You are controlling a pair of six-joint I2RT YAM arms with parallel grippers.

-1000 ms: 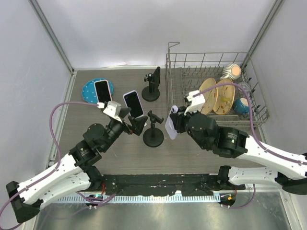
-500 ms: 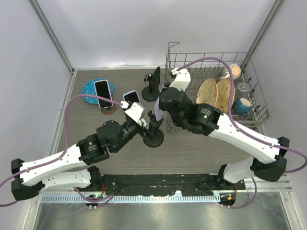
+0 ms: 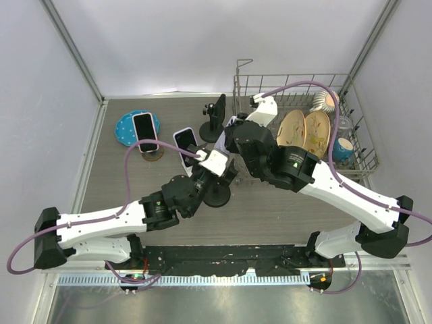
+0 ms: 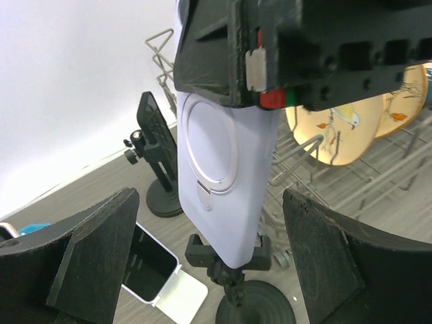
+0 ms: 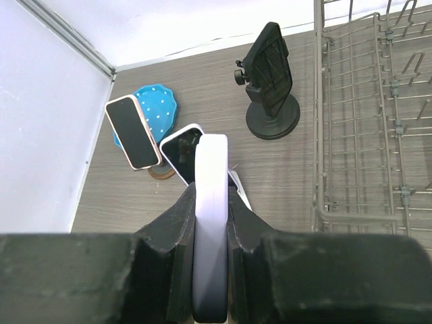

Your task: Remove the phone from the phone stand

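Observation:
A lavender phone (image 4: 226, 182) with a ring on its back hangs in the air, its lower end above the black phone stand (image 4: 228, 256). My right gripper (image 5: 211, 202) is shut on the phone's upper part (image 5: 211, 223), seen edge-on between the fingers. In the top view the right gripper (image 3: 233, 138) is behind the stand's round base (image 3: 216, 196) and mostly hides the phone. My left gripper (image 4: 212, 263) is wide open, one finger (image 4: 88, 263) on each side of the phone's lower part, touching nothing. It also shows in the top view (image 3: 219, 172).
A white phone on a small white stand (image 3: 185, 143) sits just left of the black stand. A blue plate (image 3: 125, 125) with a phone (image 3: 144, 131) lies at far left. Another black stand holding a dark phone (image 3: 214, 118) is behind. A wire dish rack (image 3: 270, 91) with plates is at right.
My right gripper carried the lavender phone from right of the stand to over it, and its lower end is now between my left gripper's open fingers. My left arm moved right and up, to around the phone.

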